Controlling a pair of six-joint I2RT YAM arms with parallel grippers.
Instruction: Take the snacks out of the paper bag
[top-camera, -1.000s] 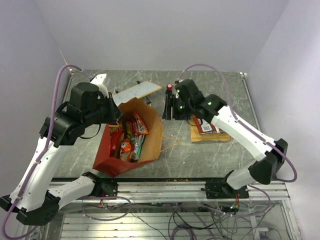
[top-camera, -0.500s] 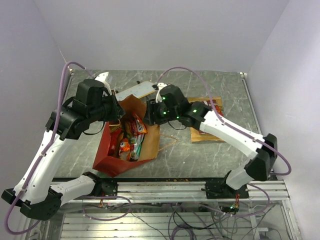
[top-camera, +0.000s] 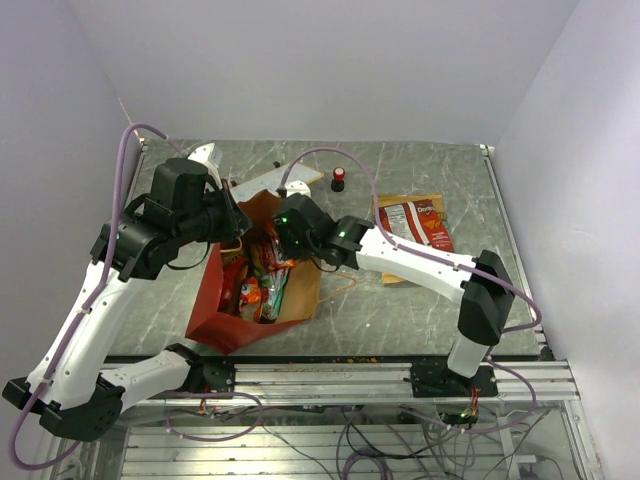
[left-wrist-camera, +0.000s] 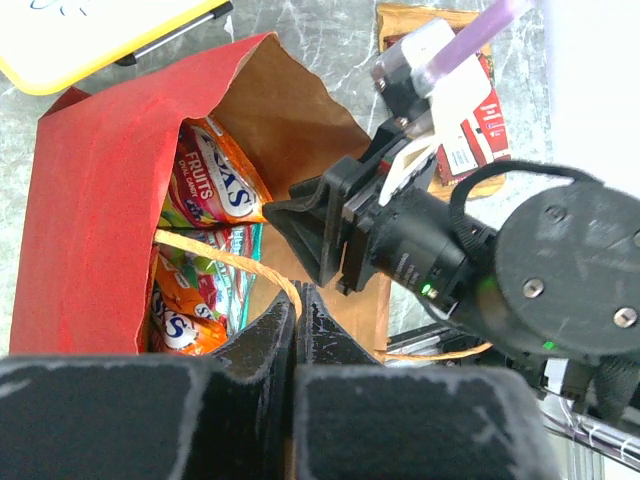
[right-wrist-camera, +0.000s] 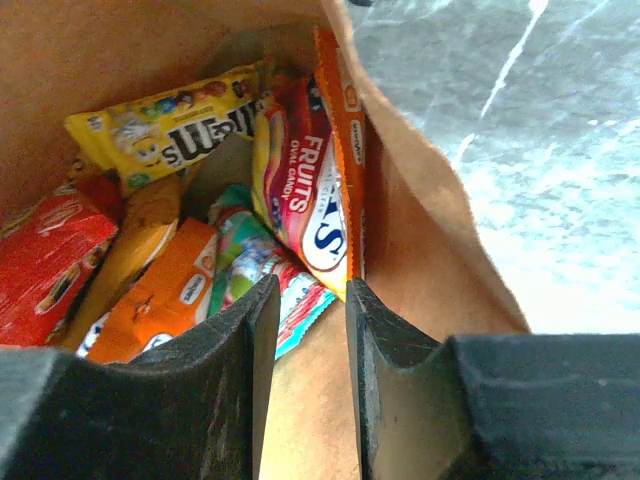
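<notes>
- Paper bag (top-camera: 212, 305): upright on the grey surface (top-camera: 420, 310), in front of the left arm, red outside up, brown inside showing, mouth open upward.
- Snacks (top-camera: 262, 285): most of them inside the bag, in a loose pile reaching up to the mouth.
- Pile as seen from the right wrist:
  - yellow packet (right-wrist-camera: 170, 135) at the back
  - fruit candy packet (right-wrist-camera: 305, 200) next to the brown wall on the right of that view
  - orange packet (right-wrist-camera: 160, 300) and red packet (right-wrist-camera: 45, 260) at the lower left
  - green striped packet (right-wrist-camera: 255, 265) between the orange one and the fruit candy
- Left gripper (left-wrist-camera: 297, 295): pressed together at the left side of the mouth, apparently pinching the tan handle (left-wrist-camera: 225, 262), though cord and tips are hard to separate in the wrist view.
- Right gripper (right-wrist-camera: 310, 290): reaching into the mouth from the right, fingers partly spread with a clear gap between them, lower corner of the fruit candy packet in line with that gap, nothing clamped.
- Red chip packet (top-camera: 415, 220): outside the bag and well to its right, flat on a brown sheet (top-camera: 400, 270) on the surface.
- Small red-and-black cylinder (top-camera: 339, 179): upright near the far edge, apart from the bag and from the chip packet.
- White board (top-camera: 262, 182) with a yellow rim: flat on the surface just beyond the bag.
</notes>
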